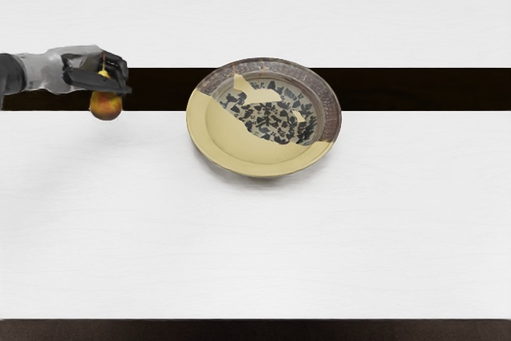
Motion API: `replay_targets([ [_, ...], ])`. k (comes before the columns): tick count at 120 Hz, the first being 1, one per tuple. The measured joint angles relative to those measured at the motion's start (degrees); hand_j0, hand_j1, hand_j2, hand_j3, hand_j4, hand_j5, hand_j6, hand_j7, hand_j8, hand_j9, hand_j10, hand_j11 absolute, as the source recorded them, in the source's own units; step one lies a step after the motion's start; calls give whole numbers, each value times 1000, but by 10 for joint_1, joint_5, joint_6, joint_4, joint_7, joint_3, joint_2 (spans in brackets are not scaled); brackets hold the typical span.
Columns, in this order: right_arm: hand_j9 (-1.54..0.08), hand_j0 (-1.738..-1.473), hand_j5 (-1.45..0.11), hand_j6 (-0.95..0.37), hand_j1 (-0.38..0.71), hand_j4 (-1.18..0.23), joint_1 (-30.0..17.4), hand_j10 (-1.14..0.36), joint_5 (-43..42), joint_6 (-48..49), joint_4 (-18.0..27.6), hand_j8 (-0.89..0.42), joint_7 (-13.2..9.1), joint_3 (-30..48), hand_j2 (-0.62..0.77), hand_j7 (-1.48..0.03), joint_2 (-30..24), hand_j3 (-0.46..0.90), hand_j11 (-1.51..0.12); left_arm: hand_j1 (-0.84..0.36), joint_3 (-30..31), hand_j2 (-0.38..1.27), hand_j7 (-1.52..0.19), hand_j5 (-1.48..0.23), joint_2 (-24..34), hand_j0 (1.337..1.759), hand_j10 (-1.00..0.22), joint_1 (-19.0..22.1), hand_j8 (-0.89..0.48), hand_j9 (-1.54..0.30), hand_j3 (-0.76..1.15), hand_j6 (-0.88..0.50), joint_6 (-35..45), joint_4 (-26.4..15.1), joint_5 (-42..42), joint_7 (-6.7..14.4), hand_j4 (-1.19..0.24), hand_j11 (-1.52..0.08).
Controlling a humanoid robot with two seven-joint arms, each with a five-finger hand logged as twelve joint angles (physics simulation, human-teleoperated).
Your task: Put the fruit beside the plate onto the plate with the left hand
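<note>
Head view: left hand [96,69], fingers clamped on the fruit [105,105] hanging below its palm with long axis about upright, sits well left of the plate [209,145], so the carry runs rightward.

You are looking at one plate [231,153], a single round dish, part yellow and part dark-patterned. There is one piece of fruit for you, a lone yellow-red pear [105,106]. You see one robot hand, the left hand [97,72], on one arm [32,72] entering from the left edge. The white table surfaces number two, a far one [255,21] and a near one [255,245], with one dark strip [415,89] between them.
</note>
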Motion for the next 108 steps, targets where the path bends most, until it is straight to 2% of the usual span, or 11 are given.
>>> replay_targets([
  [9, -15, -1658, -15, -11, -335, -11, 0, -11, 0, 0, 0, -11, 0, 0, -2, -15, 0, 0, -15, -603, -30, 155, -1110, -1112, -12, 1650, -333, -24, -838, -1109, 0, -875, -8, 0, -3, 21, -874, -1136],
  [14, -15, -1658, -15, -11, -335, -12, 0, -11, 0, 0, 0, -11, 0, 0, -2, -15, 0, 0, -15, -612, -41, 157, -1116, -1118, -28, 1650, -430, -39, -844, -1114, 0, -874, -11, 0, -7, 33, -873, -1139],
  [23, -15, -1658, -15, -11, -335, -12, 0, -11, 0, 0, 1, -11, 0, 0, -2, -15, 0, 0, -15, -619, -55, 173, -1121, -1122, -54, 1651, -484, -53, -853, -1120, 0, -874, -13, 0, -13, 47, -873, -1142],
  [35, -15, -1658, -15, -11, -335, -11, 0, -11, -1, 0, 1, -11, 0, 0, -2, -15, 0, 0, -15, -639, -64, 229, -1128, -1129, -99, 1651, -498, -80, -859, -1127, 0, -872, -15, 1, -17, 63, -872, -1147],
  [45, -15, -1658, -15, -11, -335, -11, 0, -11, -1, 0, 1, -11, 0, 0, -2, -15, 0, 0, -15, -640, -66, 270, -1132, -1133, -146, 1652, -515, -84, -862, -1132, 0, -871, -4, 1, -17, 76, -871, -1147],
  [58, -15, -1658, -15, -12, -335, -11, 0, -11, -1, 0, 1, -12, 0, 0, -2, -15, 0, 0, -15, -656, -65, 327, -1134, -1135, -177, 1654, -523, -83, -865, -1134, 0, -870, 14, 2, -13, 83, -870, -1147],
  [73, -15, -1658, -15, -12, -335, -11, 0, -12, -1, 0, 1, -12, 0, 0, -2, -15, 0, 0, -15, -709, -64, 522, -1141, -1141, -185, 1652, -547, -78, -863, -1146, 0, -868, 24, 2, -12, 85, -868, -1161],
  [86, -15, -1658, -15, -11, -335, -11, 0, -12, -1, 0, 1, -12, 0, 0, -2, -15, 0, 0, -15, -725, -63, 701, -1128, -1128, -194, 1651, -497, -74, -865, -1136, 0, -871, 27, 2, -10, 84, -870, -1165],
  [93, -15, -1658, -15, -11, -335, -11, 0, -12, -1, 0, 2, -12, 0, 0, -2, -15, 0, 0, -15, -727, -63, 758, -1060, -1059, -206, 1652, -483, -70, -819, -1070, 0, -825, 37, 2, -10, 84, -825, -1101],
  [97, -15, -1658, -15, -12, -335, -11, 0, -12, -1, 0, 2, -12, 0, 0, -2, -15, 0, 0, -15, -645, -63, 699, -942, -940, -221, 1655, -482, -69, -734, -949, 0, -738, 54, 2, -11, 84, -738, -981],
  [108, -15, -1658, -15, -12, -335, -12, 0, -12, -1, 0, 2, -12, 0, 0, -2, -15, 0, 0, -15, -294, -58, 449, -612, -611, -258, 1656, -313, -71, -476, -617, 0, -479, 97, 2, -12, 85, -479, -637],
])
